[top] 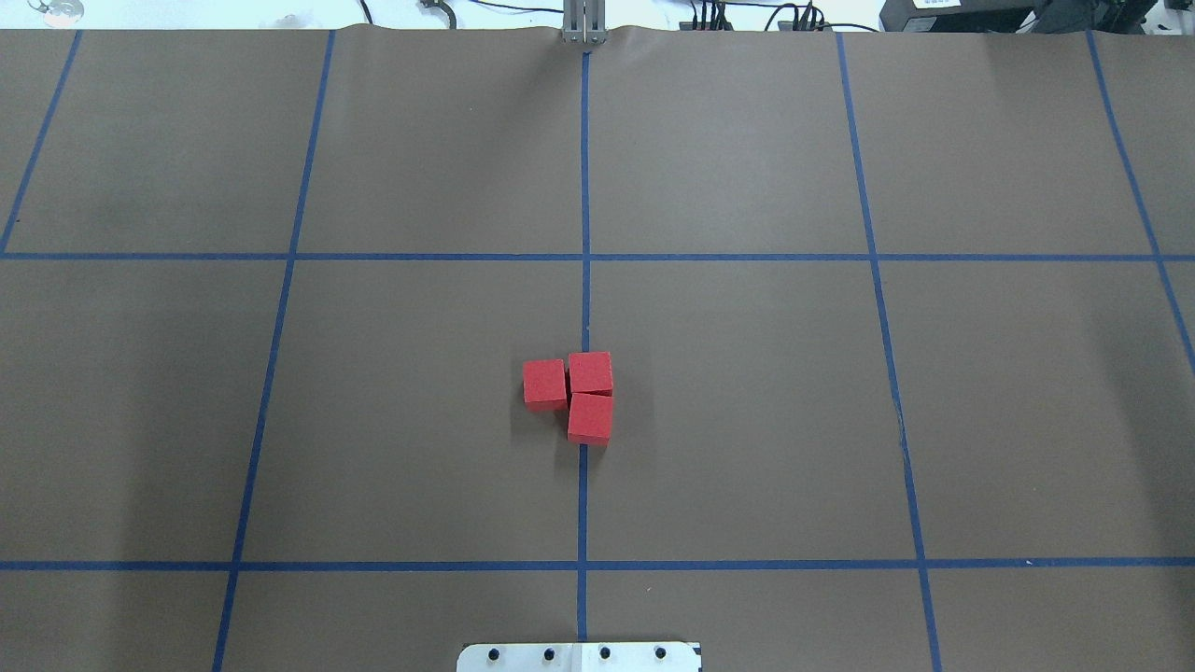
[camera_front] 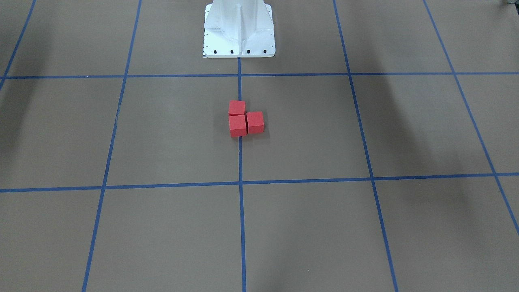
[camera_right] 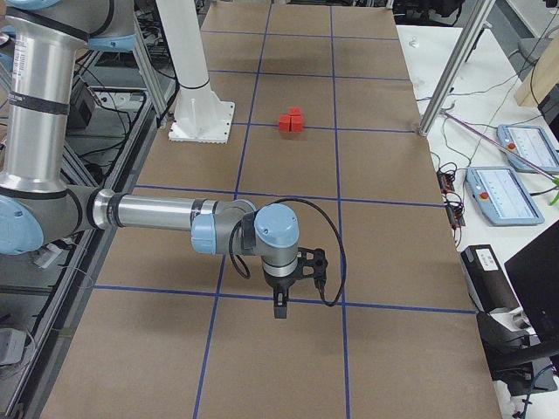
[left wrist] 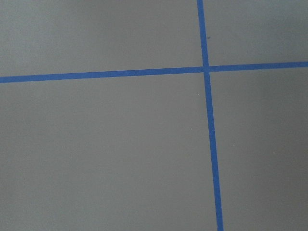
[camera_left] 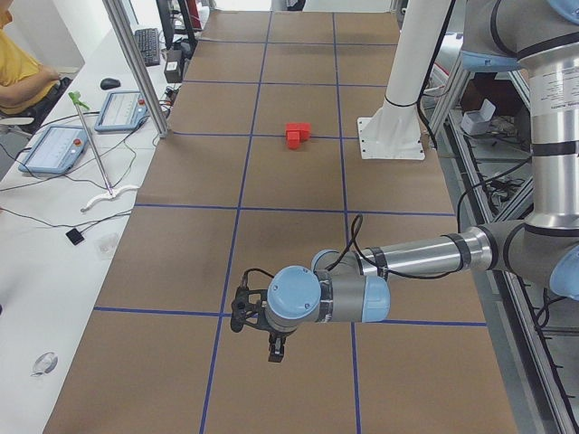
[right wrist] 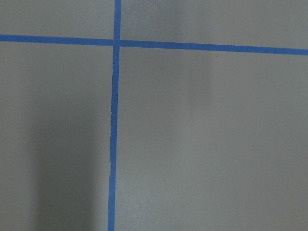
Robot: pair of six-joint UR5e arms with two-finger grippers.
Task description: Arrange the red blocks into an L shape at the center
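Note:
Three red blocks sit touching in an L on the brown surface at the center, by the middle vertical blue line [top: 584, 308]. In the overhead view one block [top: 590, 372] is the corner, one [top: 544, 385] is to its left and one [top: 589, 418] is nearer the robot base. They also show in the front view [camera_front: 237, 125] and, small, in both side views [camera_left: 297, 134] [camera_right: 291, 121]. My left gripper [camera_left: 276, 348] and right gripper [camera_right: 279, 307] hang over the table's ends, far from the blocks. Whether they are open or shut, I cannot tell. Both wrist views show only brown surface and tape lines.
The white robot base [camera_front: 239, 30] stands just behind the blocks on the robot's side. Benches with tablets [camera_left: 54, 149] [camera_right: 507, 192] and metal frame posts [camera_left: 136, 63] run along the table's far edge. A seated person [camera_left: 23, 63] is at the left-end bench.

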